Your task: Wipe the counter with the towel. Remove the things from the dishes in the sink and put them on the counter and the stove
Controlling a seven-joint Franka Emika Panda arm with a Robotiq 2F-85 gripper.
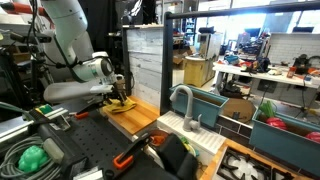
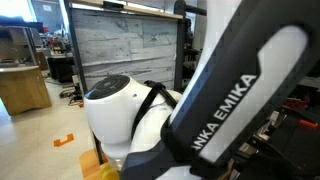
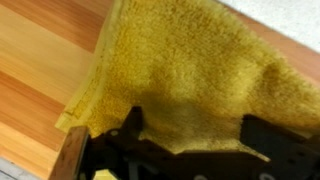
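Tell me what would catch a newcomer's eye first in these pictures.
The bright yellow towel fills most of the wrist view, lying on the wooden counter right at the gripper. In an exterior view the white and black arm crowds the frame, with EMIKA lettering on it. In an exterior view a curved grey faucet stands past the counter's end.

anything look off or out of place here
Nothing spilled or broken. The yellow towel lies rumpled on the wooden counter, the tips of the gripper showing in front of it. The arm blocks most of an exterior view.
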